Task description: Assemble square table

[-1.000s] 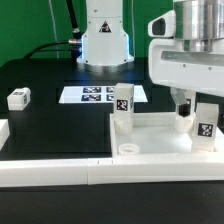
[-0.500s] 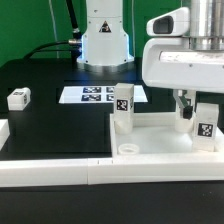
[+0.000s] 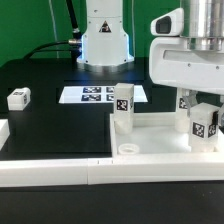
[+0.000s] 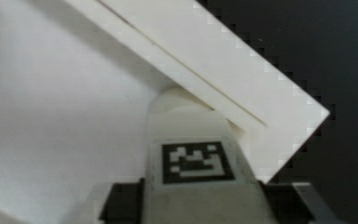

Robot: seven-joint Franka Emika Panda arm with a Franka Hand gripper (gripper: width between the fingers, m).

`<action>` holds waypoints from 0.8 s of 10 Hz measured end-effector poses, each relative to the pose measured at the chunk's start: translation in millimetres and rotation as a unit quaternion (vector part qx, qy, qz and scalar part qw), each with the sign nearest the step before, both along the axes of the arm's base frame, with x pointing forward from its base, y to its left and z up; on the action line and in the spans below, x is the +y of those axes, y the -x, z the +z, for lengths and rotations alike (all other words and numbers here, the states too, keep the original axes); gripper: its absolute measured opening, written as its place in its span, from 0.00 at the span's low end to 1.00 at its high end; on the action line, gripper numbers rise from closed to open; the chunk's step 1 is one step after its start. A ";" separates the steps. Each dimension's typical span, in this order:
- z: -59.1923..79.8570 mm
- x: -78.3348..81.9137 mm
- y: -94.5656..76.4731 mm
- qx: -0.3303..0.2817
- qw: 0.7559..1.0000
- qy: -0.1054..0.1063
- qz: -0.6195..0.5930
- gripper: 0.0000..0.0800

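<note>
Gripper point(image 3: 203, 112) is clamping a tagged leg point(image 3: 204, 124), holding it right over the tabletop point(image 3: 150, 138) at a near corner. One leg point(image 3: 123, 105) is already standing in its socket nearby. Another leg point(image 3: 19, 97) is lying well off, waiting. Prob. under halfway.

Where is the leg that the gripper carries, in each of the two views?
Exterior view: the tagged leg stands at the picture's right, under the gripper, over the tabletop's near right corner.
Wrist view: the same leg fills the lower middle, tag facing the camera, with dark fingers at either side.
Shared landmark: the tabletop's raised rim, beside the leg in both.
</note>
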State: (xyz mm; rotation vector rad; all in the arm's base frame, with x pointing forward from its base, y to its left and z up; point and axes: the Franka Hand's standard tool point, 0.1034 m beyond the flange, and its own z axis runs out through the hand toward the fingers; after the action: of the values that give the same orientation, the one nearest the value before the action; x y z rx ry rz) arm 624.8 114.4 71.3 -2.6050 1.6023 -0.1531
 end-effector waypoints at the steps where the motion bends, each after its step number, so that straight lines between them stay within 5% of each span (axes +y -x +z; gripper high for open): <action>1: -1.1 -5.7 0.4 0.005 0.995 -0.029 -0.097 0.36; 4: -2.5 2.8 -2.6 0.004 0.943 -0.079 -0.323 0.36; 6: -2.1 14.5 -4.1 0.003 0.901 -0.094 -0.424 0.36; 8: -2.0 15.3 -4.0 0.002 0.897 -0.094 -0.432 0.36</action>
State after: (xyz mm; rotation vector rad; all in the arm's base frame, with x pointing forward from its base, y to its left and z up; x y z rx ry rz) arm 628.8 129.7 69.2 -1.5815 2.4965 -0.0331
